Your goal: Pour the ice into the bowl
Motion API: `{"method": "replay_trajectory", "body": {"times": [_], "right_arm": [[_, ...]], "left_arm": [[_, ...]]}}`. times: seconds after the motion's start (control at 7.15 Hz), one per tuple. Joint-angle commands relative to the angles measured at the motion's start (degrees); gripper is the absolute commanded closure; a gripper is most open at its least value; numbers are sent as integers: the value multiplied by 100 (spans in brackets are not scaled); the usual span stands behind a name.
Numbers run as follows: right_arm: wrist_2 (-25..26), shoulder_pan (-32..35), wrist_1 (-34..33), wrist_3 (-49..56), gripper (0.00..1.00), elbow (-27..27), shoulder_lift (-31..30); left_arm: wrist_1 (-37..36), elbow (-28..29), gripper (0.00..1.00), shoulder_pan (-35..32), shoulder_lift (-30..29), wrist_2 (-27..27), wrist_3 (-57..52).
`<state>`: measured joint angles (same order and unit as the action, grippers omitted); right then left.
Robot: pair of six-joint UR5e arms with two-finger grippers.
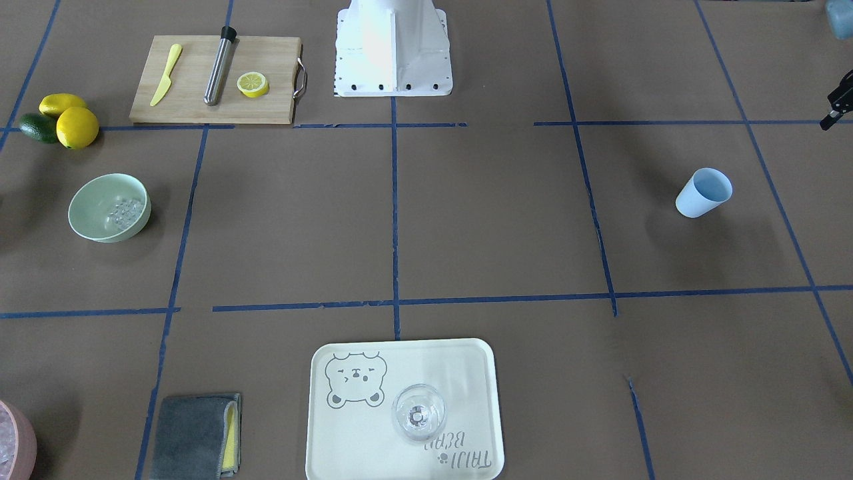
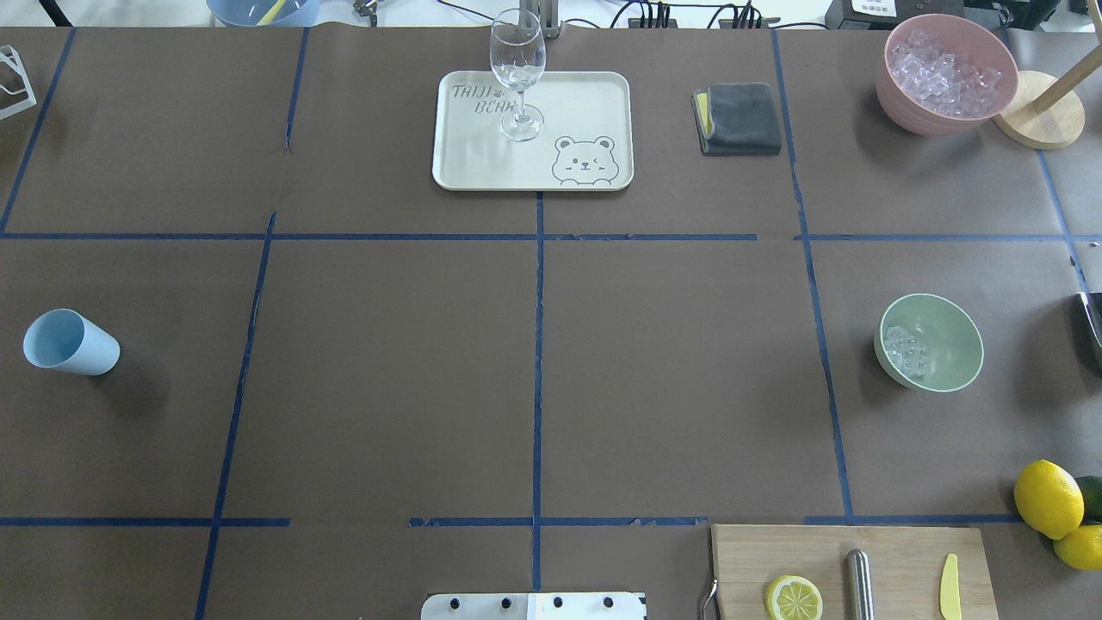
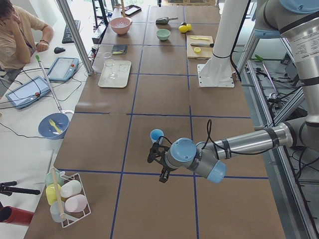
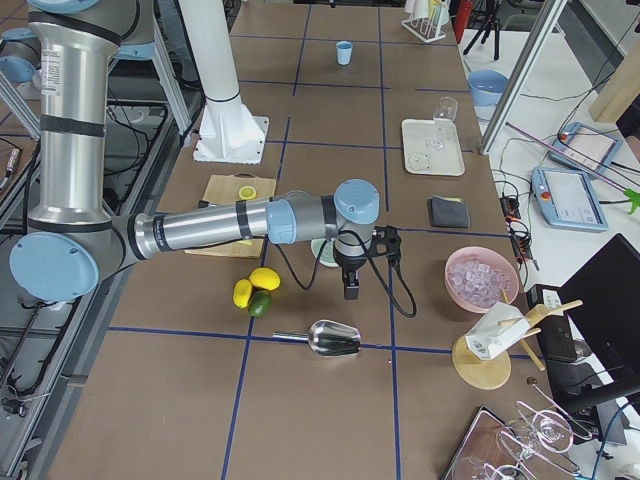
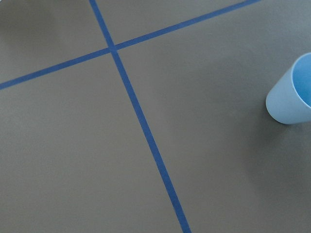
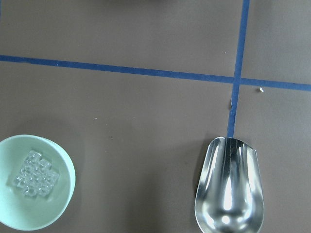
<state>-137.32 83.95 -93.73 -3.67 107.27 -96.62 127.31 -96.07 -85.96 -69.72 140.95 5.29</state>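
The pale mint-green bowl [image 1: 86,223] stands upright with a small heap of clear ice [image 1: 125,213] inside. It also shows in the overhead view [image 2: 951,344] with the ice [image 2: 904,349], and in the right wrist view [image 6: 60,204]. The light blue cup [image 1: 703,193] stands far across the table [image 2: 71,342] and looks empty. My left gripper [image 3: 156,163] hovers beside the cup; only part of it shows at the front view's edge [image 1: 838,100]. My right gripper [image 4: 352,272] hangs high beside the bowl. I cannot tell whether either is open or shut.
A metal scoop [image 6: 229,187] lies near the bowl. A pink bowl [image 2: 900,103] holds more ice. A tray [image 2: 585,103] carries a wine glass [image 2: 517,69], beside a grey cloth [image 2: 739,116]. A cutting board [image 2: 895,551] and lemons [image 2: 1048,498] sit near the base.
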Motion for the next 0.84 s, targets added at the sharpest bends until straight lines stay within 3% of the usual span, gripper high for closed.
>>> {"method": "replay_trajectory", "body": {"times": [0.0, 0.28, 0.56, 0.7], "right_arm": [[-330, 122, -49, 235, 0, 13, -155], [-295, 113, -40, 235, 0, 31, -164], [-313, 113, -31, 235, 0, 57, -156], [-321, 113, -31, 235, 0, 57, -147]], "left_arm": [[-2226, -1084, 0, -245, -383, -6, -19], [-2631, -1501, 0, -228, -368, -41, -19], [-3610, -1765, 0, -237, -411, -1170, -115], [-4434, -1853, 0, -559, -472, -1175, -959]]}}
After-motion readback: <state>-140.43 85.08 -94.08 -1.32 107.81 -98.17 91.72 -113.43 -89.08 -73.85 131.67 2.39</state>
